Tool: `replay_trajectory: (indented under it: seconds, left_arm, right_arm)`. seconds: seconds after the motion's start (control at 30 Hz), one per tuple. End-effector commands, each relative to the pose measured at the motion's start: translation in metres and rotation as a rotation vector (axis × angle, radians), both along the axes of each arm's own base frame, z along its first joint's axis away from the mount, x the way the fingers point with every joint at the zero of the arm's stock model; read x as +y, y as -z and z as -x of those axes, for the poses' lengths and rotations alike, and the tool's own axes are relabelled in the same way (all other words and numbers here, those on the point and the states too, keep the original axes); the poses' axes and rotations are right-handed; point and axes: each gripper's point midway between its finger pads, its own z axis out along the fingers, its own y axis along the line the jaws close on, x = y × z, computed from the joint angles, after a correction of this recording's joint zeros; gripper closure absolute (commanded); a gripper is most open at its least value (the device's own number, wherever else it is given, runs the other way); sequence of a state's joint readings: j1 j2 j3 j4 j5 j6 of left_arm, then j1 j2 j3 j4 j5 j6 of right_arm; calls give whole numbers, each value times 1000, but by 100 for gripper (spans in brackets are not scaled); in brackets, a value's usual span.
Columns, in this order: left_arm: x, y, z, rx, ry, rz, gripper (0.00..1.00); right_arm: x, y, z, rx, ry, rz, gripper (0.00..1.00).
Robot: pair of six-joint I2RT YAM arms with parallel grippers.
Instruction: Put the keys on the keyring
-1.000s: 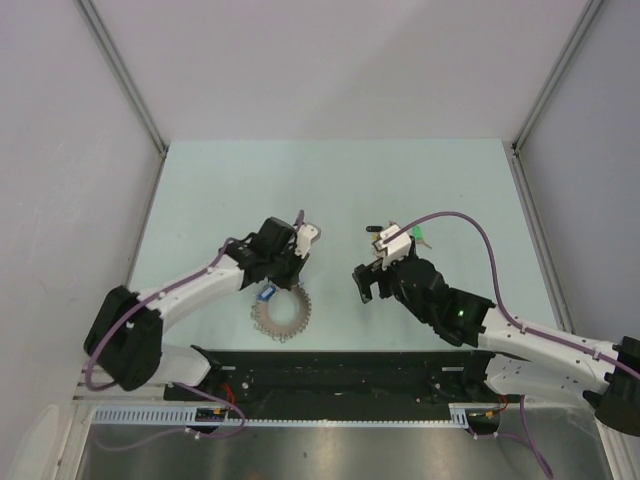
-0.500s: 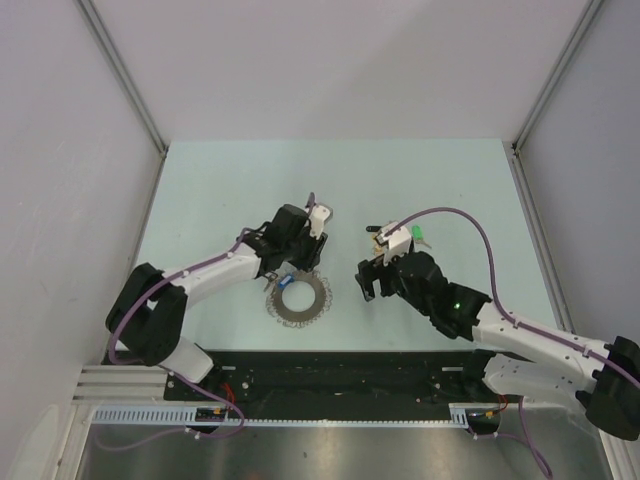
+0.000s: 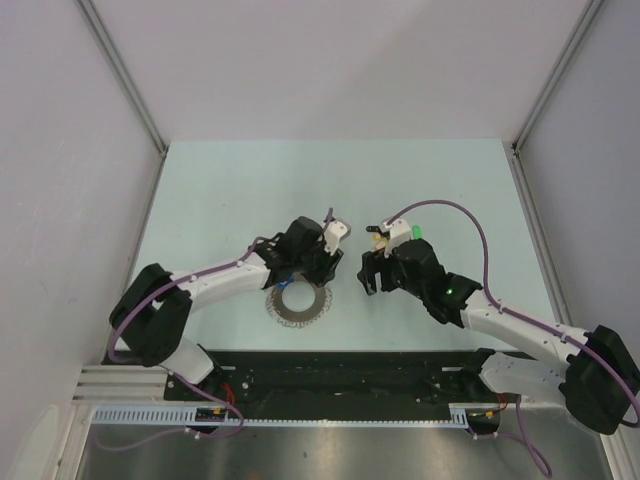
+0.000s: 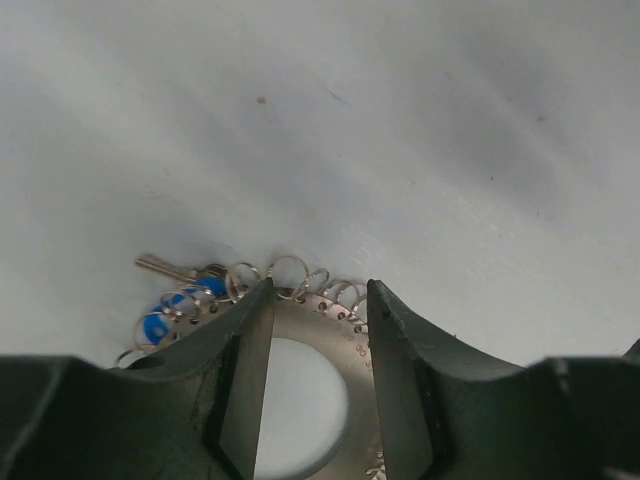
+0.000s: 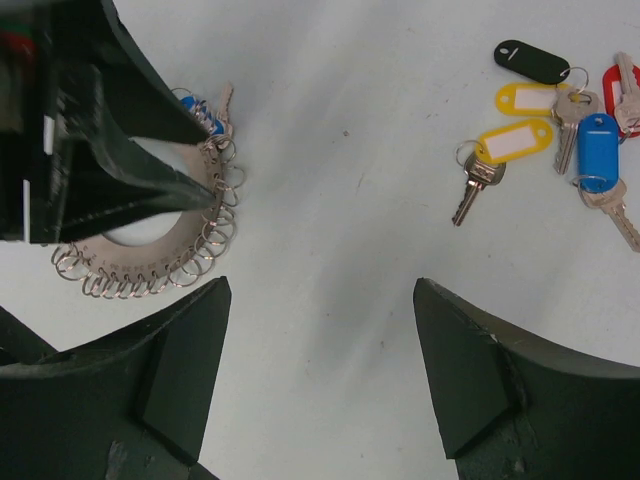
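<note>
Keyring (image 3: 298, 300) lies flat on the table (image 3: 220, 190) near my bases, shifted right toward centre from a second ago. One blue-tagged key (image 4: 165, 322) already hangs on its loops. My left gripper (image 4: 318, 300) came across with it, fingers apart, hovering above the rim, no clamp evident. My right gripper (image 5: 320, 290) has moved closer, spread wide, empty. Loose keys (image 5: 560, 115) lie beyond it; pickup outstanding.
</note>
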State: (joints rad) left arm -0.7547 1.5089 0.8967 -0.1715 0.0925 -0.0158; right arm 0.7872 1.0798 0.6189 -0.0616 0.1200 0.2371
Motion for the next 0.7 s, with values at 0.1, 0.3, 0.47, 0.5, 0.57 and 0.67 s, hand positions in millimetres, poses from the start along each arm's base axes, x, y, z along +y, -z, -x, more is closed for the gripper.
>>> replay_trajectory:
  seconds: [0.1,0.3,0.47,0.5,0.57,0.67]
  left_arm:
    - [-18,20,4,77,90,-26,56]
    - [-19,28,13,131,138,-44,59]
    - [-17,20,23,108,203,-29,60]
    - [-17,19,23,104,211,-31,61]
    - [-17,20,27,102,236,-45,65]
    - [-17,24,30,105,249,-72,68]
  right_arm:
    - [0,0,-5,9,12,-31,21]
    - [-5,2,-5,11,18,-31,22]
    - [-8,4,-5,11,14,-31,22]
    - [-9,4,-4,10,15,-30,22]
    - [-11,5,-5,11,19,-32,22]
    - [-12,5,-5,10,17,-35,22]
